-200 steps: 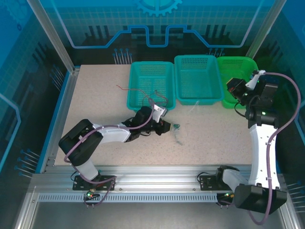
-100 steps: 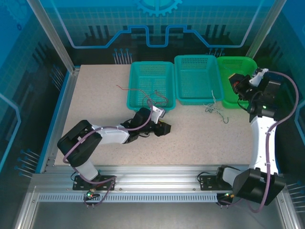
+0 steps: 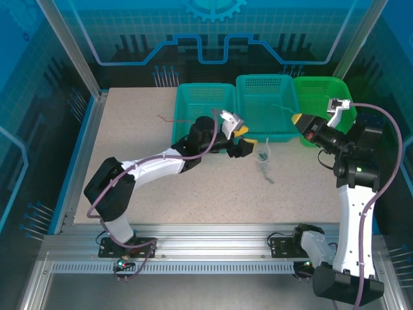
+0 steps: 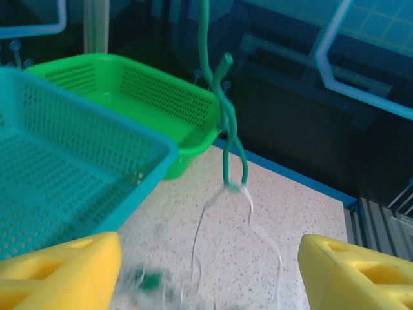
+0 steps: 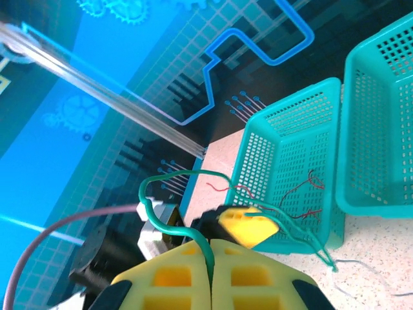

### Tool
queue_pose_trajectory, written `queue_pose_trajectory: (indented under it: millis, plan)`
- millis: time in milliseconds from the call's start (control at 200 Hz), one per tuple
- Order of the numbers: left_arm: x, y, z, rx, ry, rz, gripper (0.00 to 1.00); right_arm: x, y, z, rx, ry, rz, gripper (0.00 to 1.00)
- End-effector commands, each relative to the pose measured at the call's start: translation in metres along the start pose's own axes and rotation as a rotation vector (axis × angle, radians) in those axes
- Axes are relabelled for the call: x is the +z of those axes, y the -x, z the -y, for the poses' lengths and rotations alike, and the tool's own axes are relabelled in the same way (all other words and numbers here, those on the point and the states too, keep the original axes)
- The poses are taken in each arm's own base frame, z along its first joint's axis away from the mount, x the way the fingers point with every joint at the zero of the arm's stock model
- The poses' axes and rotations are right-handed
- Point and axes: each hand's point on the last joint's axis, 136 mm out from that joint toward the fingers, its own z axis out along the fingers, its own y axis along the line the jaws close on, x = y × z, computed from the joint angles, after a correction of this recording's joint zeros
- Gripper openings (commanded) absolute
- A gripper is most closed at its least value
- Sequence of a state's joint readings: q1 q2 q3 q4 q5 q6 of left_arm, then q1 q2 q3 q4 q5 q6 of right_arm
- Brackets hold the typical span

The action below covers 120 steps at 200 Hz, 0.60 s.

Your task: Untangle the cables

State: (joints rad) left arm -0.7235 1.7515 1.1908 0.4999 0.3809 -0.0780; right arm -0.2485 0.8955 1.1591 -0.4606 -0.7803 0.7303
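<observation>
One hair-thin green cable, pinched in right pincer, yellow left pincer gaping

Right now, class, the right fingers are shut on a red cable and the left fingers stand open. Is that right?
The colour is wrong: the right fingers are shut on a green cable, as the right wrist view shows. The left fingers do stand open.

Speckled beige table inside blue-lit enclosure, circuit-patterned panels, aluminium frame
</observation>
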Motion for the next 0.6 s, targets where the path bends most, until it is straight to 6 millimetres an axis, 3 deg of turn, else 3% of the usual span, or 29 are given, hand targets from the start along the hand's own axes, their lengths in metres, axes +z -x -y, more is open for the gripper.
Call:
queue_pose_trajectory:
  millis: [0, 115, 210, 290, 455, 540, 595]
  plan:
    - [0.012, -0.015, 0.013, 0.031, -0.14, -0.038, 0.75, -0.003, -0.016, -0.014, -0.023, 0.056, -0.059, 0.0]
    - [0.019, -0.028, 0.017, -0.034, -0.196, -0.052, 0.75, -0.001, -0.017, -0.021, -0.021, 0.083, -0.065, 0.0]
    - [0.023, -0.039, 0.011, -0.074, -0.183, -0.061, 0.67, 0.003, -0.018, -0.027, -0.028, 0.107, -0.08, 0.0]
    - [0.026, -0.046, 0.008, -0.096, -0.179, -0.063, 0.55, 0.006, -0.019, -0.03, -0.032, 0.113, -0.089, 0.0]
    - [0.026, -0.06, 0.004, -0.124, -0.161, -0.094, 0.17, 0.006, -0.016, -0.03, -0.038, 0.091, -0.073, 0.0]
    - [0.022, -0.069, 0.0, -0.141, -0.128, -0.115, 0.03, 0.003, -0.011, -0.024, -0.037, 0.038, -0.03, 0.0]
    - [0.018, -0.081, -0.005, -0.159, -0.096, -0.142, 0.0, -0.002, -0.003, -0.021, -0.033, 0.008, 0.015, 0.0]
